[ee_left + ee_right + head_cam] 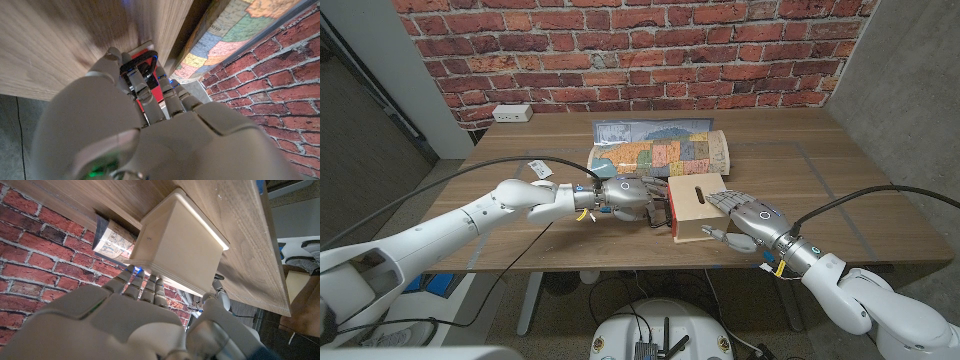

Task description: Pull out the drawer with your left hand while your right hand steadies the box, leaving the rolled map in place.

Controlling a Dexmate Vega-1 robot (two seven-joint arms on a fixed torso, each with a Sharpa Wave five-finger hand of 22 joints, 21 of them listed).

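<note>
The pull itself looks about to start: both hands are set, and the drawer shows no clear gap from the box yet.

In the head view the box (694, 208), pale wood with a slot in its lid, sits near the table's (800, 150) front edge, with the rolled map (658, 152) lying just behind it, at its 11 o'clock. The right hand (745, 218) lies over the box's top at 3 o'clock, fingers spread on the lid and thumb down the front face. The left hand (628, 195) meets the box at 9 o'clock.

The left wrist view adds what the head view hides: the fingers (134, 75) hook a black handle (148, 58) on a red drawer (150, 90) front, apparently a closed grip.

The right wrist view shows the box's plain side and the map behind it.

Next calls for a straight pull toward 9 o'clock while the right hand presses down.
</note>
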